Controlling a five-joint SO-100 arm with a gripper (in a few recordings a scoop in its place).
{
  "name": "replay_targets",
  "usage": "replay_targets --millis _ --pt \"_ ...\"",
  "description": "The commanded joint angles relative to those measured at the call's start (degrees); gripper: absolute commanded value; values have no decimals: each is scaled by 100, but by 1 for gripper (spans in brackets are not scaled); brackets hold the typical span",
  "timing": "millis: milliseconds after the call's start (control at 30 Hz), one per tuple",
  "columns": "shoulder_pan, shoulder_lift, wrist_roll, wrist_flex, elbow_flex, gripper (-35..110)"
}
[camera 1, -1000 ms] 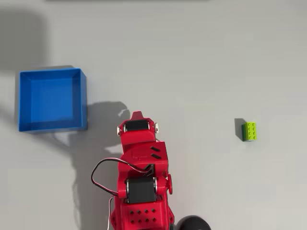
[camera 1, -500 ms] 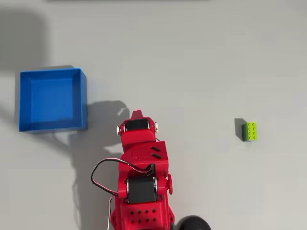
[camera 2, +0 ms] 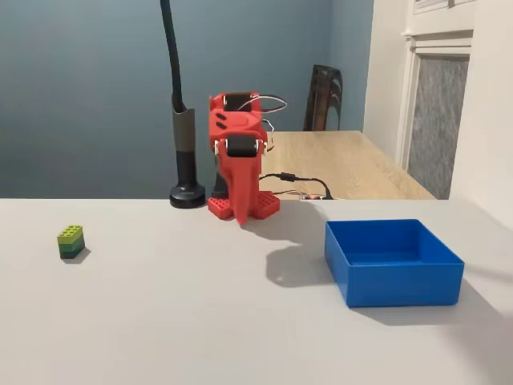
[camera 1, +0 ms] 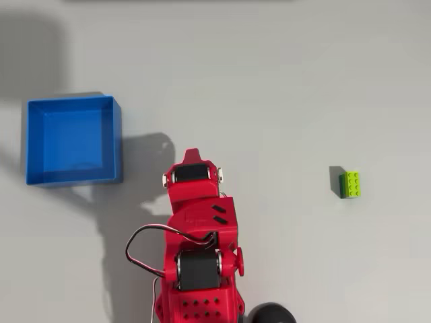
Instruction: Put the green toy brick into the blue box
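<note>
Red arm (camera 1: 195, 256): we see its base cut off by the overhead view's lower edge. Gripper (camera 2: 240, 216): the jaws read as one tapered point in the fixed view; we cannot tell any gap.

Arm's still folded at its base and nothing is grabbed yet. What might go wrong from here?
The green toy brick is small and lies apart from the gripper, so a slightly off approach may knock it away. The blue box sits on the opposite side, so the carry is long and a weak grip may drop the brick.
</note>
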Motion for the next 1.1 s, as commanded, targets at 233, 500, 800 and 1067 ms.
replay_targets --millis 233,500,800,1067 --pt "264 -1890 378 -44 -1494 0" --pt "756 -3384 888 53 -2496 8" --pt "1538 -4983 1503 932 -4201 6" --pt "2470 -6152 1854 1582 -5353 5"
